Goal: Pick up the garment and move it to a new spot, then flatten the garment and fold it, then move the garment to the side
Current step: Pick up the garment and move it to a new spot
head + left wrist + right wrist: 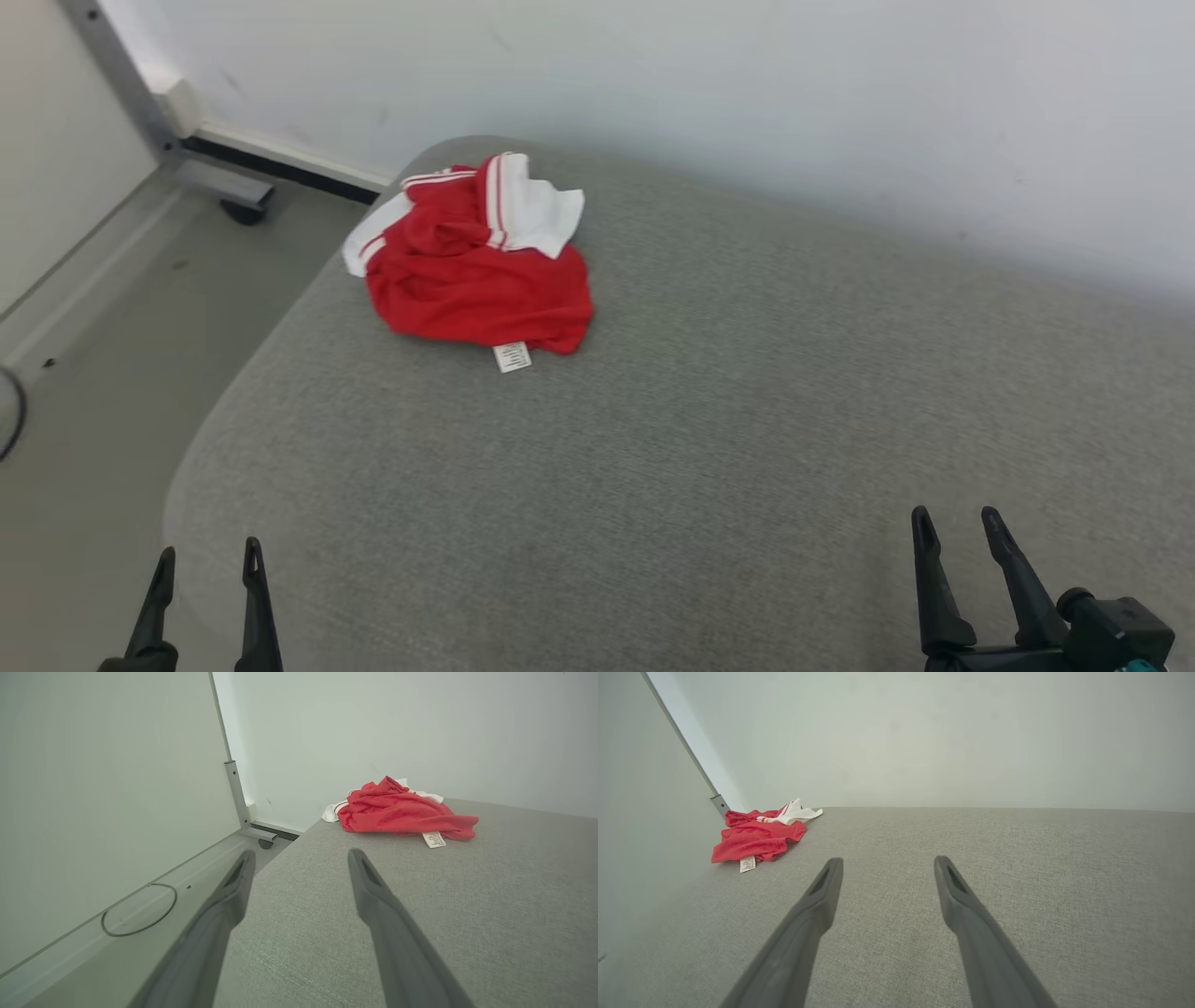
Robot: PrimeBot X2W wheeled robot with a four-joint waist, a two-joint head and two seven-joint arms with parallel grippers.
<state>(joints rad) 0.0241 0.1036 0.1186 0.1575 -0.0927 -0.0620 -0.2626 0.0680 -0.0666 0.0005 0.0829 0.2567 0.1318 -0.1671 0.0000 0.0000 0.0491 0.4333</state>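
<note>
Item: garment [471,280], crumpled, well ahead of your left end effector [209,551] and slightly right, farther ahead-left of your right end effector [956,513]; both spread wide, empty.

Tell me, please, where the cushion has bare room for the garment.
Free: the cushion from middle to right, bordered by the garment, the wall, the left hand and the right hand. Crowded: the far left corner, where the garment lies bunched.
</note>
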